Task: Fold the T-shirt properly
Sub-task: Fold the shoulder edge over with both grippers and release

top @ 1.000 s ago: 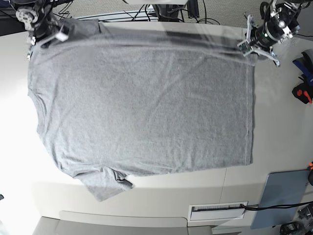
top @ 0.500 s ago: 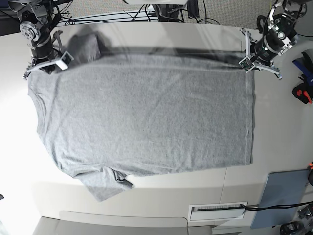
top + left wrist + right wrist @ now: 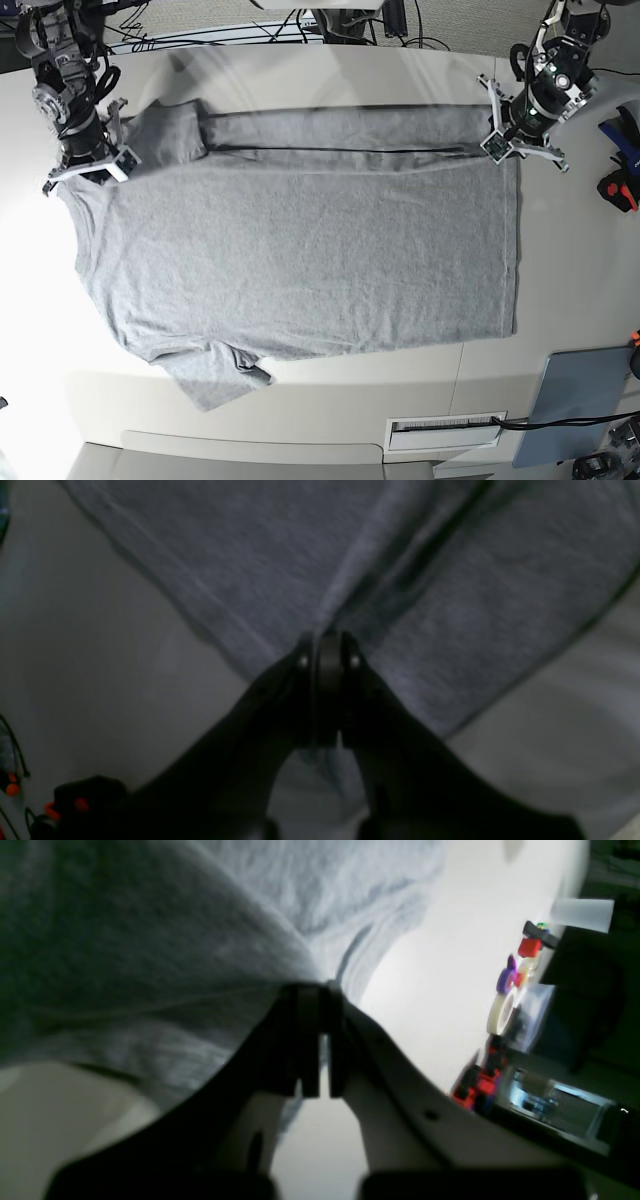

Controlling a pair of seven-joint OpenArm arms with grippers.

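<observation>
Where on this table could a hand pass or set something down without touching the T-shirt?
Bare strips of table lie below the T-shirt's near side and between its right edge and the blue-grey pad. The top corners are crowded: left gripper and right gripper pinch cloth there.

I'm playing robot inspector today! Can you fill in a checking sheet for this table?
Surface: pale tabletop, smooth.
Job's things: large heather-grey T-shirt, far edge folded over in a long band.
Clutter: grey-blue flat pad; red and black tool.
Grippers: left gripper shut on the T-shirt's hem corner; right gripper shut on its shoulder.
Cables: black cables behind the table.
Surroundings: white vent panel at the front edge.
</observation>
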